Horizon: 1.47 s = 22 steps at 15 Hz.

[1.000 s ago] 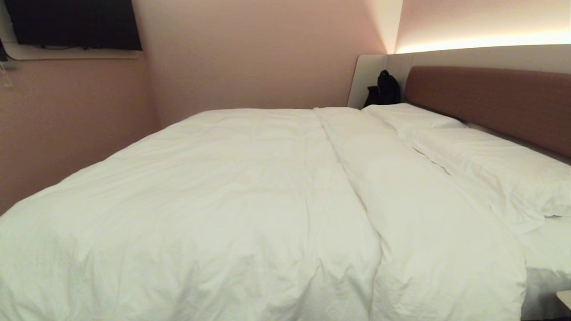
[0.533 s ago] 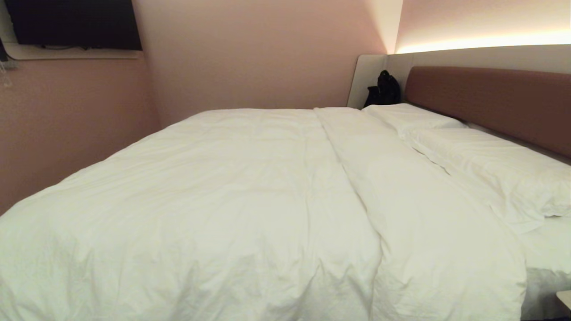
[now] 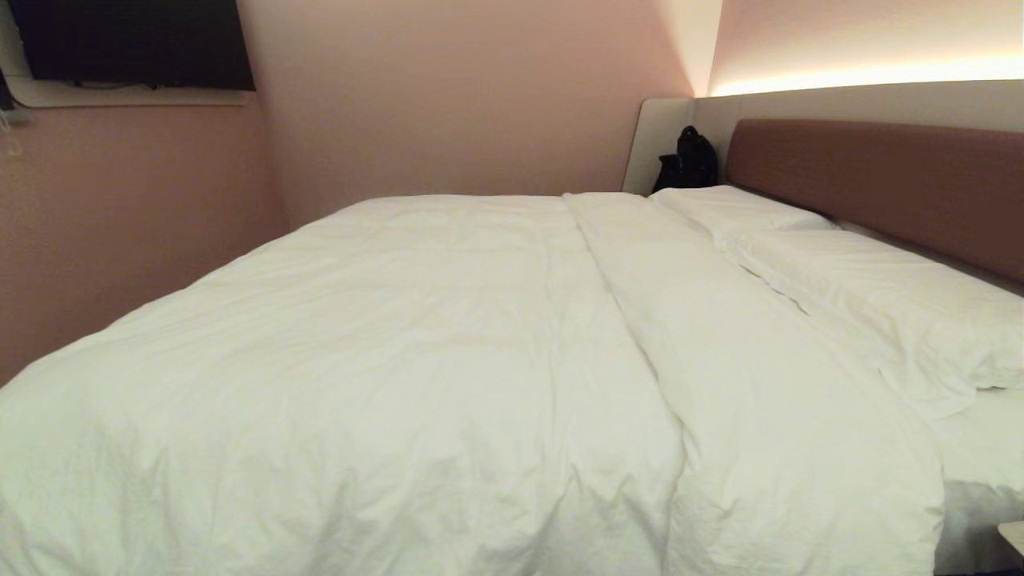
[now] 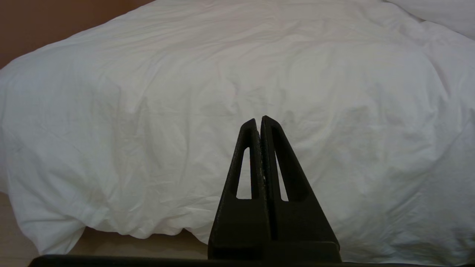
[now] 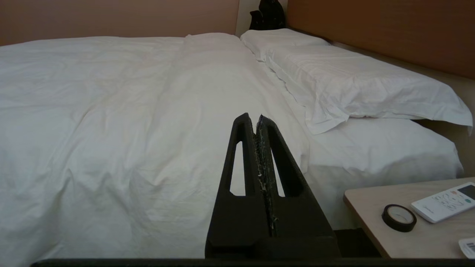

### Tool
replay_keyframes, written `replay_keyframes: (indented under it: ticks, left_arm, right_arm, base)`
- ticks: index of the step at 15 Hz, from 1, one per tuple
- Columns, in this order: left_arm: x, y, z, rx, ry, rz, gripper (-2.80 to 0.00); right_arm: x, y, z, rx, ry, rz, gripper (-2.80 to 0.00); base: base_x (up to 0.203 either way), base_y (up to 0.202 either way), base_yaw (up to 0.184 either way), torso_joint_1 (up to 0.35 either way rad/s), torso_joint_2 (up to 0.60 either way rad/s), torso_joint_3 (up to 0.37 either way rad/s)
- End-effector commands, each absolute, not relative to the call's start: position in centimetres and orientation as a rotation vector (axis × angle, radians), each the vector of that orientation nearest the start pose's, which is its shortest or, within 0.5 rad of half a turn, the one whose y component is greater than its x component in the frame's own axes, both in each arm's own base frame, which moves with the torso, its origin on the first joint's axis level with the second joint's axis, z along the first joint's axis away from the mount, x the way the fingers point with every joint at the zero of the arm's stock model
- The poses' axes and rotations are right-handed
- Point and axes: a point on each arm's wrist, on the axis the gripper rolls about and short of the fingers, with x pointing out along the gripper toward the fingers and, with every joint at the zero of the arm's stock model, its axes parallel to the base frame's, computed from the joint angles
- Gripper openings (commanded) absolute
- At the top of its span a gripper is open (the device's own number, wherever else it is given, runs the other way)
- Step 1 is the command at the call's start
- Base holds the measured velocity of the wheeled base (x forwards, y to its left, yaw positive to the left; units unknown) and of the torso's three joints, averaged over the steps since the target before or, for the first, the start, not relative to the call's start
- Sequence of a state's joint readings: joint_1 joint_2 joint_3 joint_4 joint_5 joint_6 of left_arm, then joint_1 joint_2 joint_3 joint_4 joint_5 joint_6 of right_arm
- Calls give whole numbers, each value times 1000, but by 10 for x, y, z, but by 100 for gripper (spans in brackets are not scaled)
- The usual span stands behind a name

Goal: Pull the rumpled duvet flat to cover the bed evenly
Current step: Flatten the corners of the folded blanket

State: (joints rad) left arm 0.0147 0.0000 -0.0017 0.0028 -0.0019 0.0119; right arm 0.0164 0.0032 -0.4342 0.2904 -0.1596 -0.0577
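The left gripper [image 4: 259, 119] is matte black, its two tapered fingers [image 4: 245, 163] each pierced by a long slot. The right gripper [image 5: 256, 118] matches it, with pale flecks and scuffing along the ridged inner pads [image 5: 264, 159]; both rise from broad black bases.

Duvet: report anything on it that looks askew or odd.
The duvet lies mostly flat, but a long lengthwise ridge runs across the bed, and it stops short of the pillows, leaving a strip of sheet bare.
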Motion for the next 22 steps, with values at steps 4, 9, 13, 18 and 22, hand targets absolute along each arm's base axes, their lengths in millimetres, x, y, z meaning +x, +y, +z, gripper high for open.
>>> replay_keyframes:
  ticks: [4, 9, 13, 18, 22]
  left_arm:
    - [-23, 0, 76, 11, 2, 12, -280]
    - [-23, 0, 75, 12, 2, 12, -280]
    - [-23, 0, 76, 12, 2, 12, -280]
    - [-23, 0, 76, 14, 2, 12, -280]
    - [-23, 0, 76, 14, 2, 12, -280]
  right_arm:
    - [-54, -4, 145, -68, -210, -151, -280]
    - [-47, -4, 133, -73, -177, -148, -280]
    - [-37, -4, 117, -80, -143, -140, -280]
    - [-30, -4, 99, -93, -78, -131, -280]
    - [-26, -4, 88, -88, -40, -129, -280]
  base:
    - [0, 0, 0, 0, 0, 0]
    - [0, 0, 0, 0, 0, 0]
    - [0, 0, 0, 0, 0, 0]
    - [0, 0, 0, 0, 0, 0]
    - [0, 0, 0, 0, 0, 0]
